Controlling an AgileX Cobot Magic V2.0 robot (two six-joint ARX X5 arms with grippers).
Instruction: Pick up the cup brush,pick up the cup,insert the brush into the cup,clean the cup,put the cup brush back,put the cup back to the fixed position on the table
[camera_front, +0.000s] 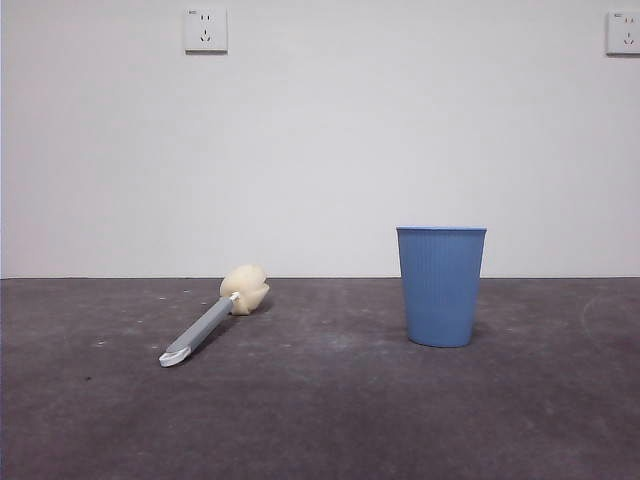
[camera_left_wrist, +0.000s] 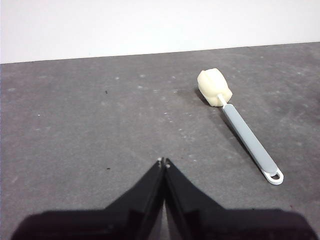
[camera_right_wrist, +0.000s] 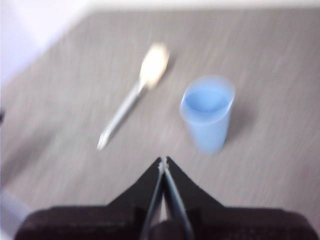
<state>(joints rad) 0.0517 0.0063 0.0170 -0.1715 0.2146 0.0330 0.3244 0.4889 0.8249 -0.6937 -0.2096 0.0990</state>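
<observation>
Handling looks easy on both counts, judging by what lies on the table (camera_front: 330, 420). The cup brush (camera_front: 213, 318) rests flat on the dark grey surface, its cream-yellow sponge head (camera_front: 246, 288) toward the wall and the white looped tip (camera_front: 173, 356) pointing toward the front camera. The cup (camera_front: 441, 286), a ribbed blue plastic tumbler, stands upright and well apart from the brush, mouth open and apparently empty.

The brush is likely light, with a stiff slim handle and a soft head that would squash under pressure — so the grey-blue handle (camera_left_wrist: 248, 139), somewhere near its middle, seems the sensible place to pinch, across its narrow width. Lying low on the table, it leaves little room beneath for a jaw to slip under.

The tumbler probably weighs little and its thin wall may flex or skid if squeezed hard; the fine ribs should offer some grip. A hold across the upper wall, or over the rim, looks workable, though the taper could let it slide downward.

Neither arm has begun. The left gripper (camera_left_wrist: 163, 161) hangs above bare table with its jaws pressed together, empty, the brush off to one side. The right gripper (camera_right_wrist: 163, 159) — its view blurred — is likewise clenched on nothing, above the cup and brush.
</observation>
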